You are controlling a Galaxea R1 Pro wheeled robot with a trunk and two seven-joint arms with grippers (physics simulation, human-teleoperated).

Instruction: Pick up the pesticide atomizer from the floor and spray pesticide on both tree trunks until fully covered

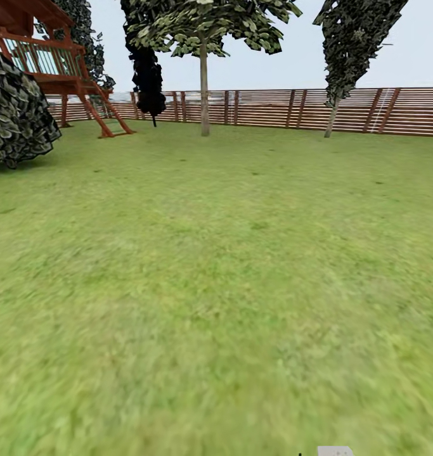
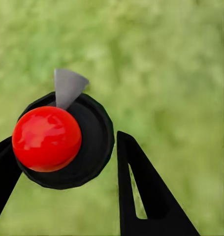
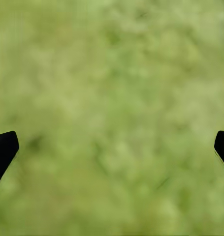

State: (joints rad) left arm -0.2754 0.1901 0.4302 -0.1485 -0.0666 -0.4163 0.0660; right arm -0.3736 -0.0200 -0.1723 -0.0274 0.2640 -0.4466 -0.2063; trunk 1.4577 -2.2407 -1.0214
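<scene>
Lawn: a wide green grass lawn (image 1: 216, 285) stretches to a brown horizontal-slat wooden fence (image 1: 267, 109) along the far edge.
Trees: a tall tree with a pale grey-brown trunk (image 1: 205, 95) and patchy green canopy stands before the fence; a second tree with a thinner leaning trunk (image 1: 332, 117) stands further right, well apart from it.
Other: a red-brown wooden play tower (image 1: 58, 69) and a dark bushy shrub (image 1: 16, 114) sit at far left.
Atomizer: a black round-bodied pesticide atomizer with a glossy red ball top and grey nozzle (image 2: 57, 140) sits between the left fingers, above the grass.
Left gripper (image 2: 67, 177): clamped on the atomizer's black body, one black finger (image 2: 146, 196) at either side.
Right gripper (image 3: 114, 147): fingers spread wide apart, holding nothing, over blurred grass.
</scene>
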